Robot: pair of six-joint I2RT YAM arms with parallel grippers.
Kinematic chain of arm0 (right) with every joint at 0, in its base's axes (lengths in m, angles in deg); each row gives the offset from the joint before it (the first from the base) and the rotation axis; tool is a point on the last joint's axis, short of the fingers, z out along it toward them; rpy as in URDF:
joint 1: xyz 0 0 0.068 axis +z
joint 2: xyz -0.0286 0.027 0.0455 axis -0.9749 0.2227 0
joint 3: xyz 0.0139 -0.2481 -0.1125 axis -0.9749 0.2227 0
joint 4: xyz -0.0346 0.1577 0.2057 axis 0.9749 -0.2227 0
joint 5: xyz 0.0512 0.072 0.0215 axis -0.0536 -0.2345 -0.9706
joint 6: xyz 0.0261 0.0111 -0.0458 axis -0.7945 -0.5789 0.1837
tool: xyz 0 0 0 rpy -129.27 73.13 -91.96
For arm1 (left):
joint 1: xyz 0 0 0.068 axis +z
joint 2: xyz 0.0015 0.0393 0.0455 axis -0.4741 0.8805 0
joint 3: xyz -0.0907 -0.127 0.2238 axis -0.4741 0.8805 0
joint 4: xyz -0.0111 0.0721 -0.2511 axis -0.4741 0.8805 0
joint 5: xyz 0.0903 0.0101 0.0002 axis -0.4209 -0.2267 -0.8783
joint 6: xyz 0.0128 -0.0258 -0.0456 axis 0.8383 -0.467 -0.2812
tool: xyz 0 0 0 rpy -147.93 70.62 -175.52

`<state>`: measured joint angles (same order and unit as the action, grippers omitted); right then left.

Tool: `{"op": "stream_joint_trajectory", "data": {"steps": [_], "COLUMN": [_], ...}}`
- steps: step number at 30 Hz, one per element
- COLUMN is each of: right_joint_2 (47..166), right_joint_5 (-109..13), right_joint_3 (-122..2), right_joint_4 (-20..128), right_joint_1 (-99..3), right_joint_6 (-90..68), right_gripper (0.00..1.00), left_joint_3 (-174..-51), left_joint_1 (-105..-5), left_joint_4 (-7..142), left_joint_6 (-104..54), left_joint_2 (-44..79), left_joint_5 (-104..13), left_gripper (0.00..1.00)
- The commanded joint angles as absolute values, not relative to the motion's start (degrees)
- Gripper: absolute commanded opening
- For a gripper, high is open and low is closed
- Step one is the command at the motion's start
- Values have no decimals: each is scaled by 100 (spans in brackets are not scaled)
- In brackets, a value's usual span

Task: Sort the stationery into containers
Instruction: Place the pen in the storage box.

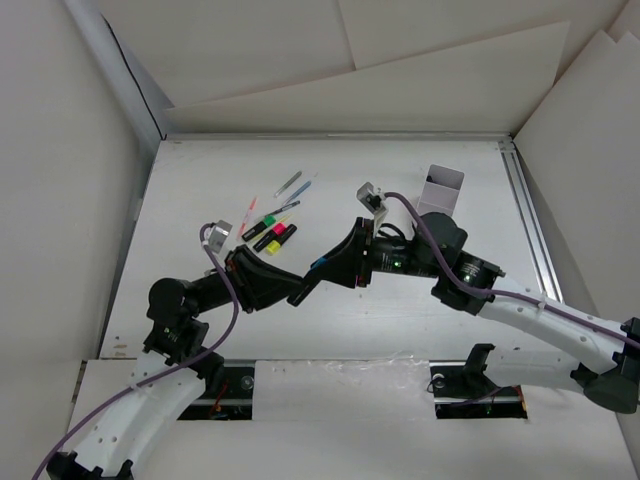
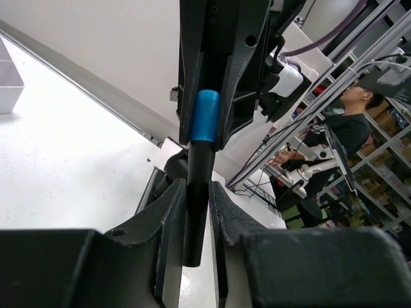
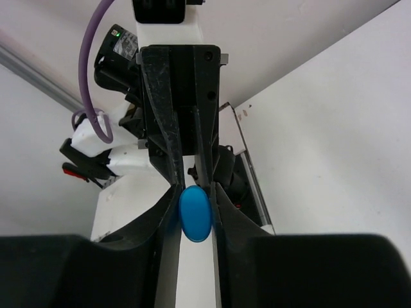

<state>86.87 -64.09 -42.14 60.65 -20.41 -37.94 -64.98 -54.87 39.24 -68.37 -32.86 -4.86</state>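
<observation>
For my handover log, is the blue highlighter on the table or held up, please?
Held up: the left gripper clamps the blue highlighter by its body; the right gripper pinches its blue end.

White table (image 1: 330,335), enclosed on three sides by pale cream panels (image 1: 60,200); metal shelving (image 2: 385,179) and a dark-shirted person (image 2: 352,131) are seen beyond.

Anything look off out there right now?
Only one thing: the blue-capped highlighter is held off the table between both claws, left claw on its black body, right claw on the cap. The other pens lie loose; the box stands upright.
</observation>
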Motion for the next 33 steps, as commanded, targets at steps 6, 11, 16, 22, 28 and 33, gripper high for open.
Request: {"op": "stream_joint_trajectory", "data": {"steps": [6, 11, 16, 22, 28, 33], "right_joint_2": [8464, 8481, 8753, 9544, 10150, 10775], "right_joint_5": [-5473, -4349, -2462, -947, -226, 442], "right_joint_3": [-4325, -4772, -5273, -5950, -6327, -6698], "right_joint_4": [6524, 5568, 4583, 3440, 3045, 2473], "right_joint_1": [-1983, -1983, -2149, -3273, -4478, -5190], "right_joint_6": [-3822, -3595, -3400, -3628, -3954, -4288], "right_gripper": [15, 14, 13, 11, 10, 8], "left_joint_3": [-6468, -7021, -7523, -7321, -7206, -7092], "left_joint_1": [-5502, -5502, -5502, -5502, -5502, -5502], "left_joint_4": [3608, 4555, 5856, 5806, 5752, 5499], "left_joint_6": [-6802, -6109, -5317, -5193, -5026, -5096], "left_joint_2": [-3335, -3283, -3283, -3143, -2843, -2720], "left_joint_5": [-510, -887, -1992, -2364, -2671, -3040], "left_gripper": [42, 59, 62, 62, 60, 59]}}
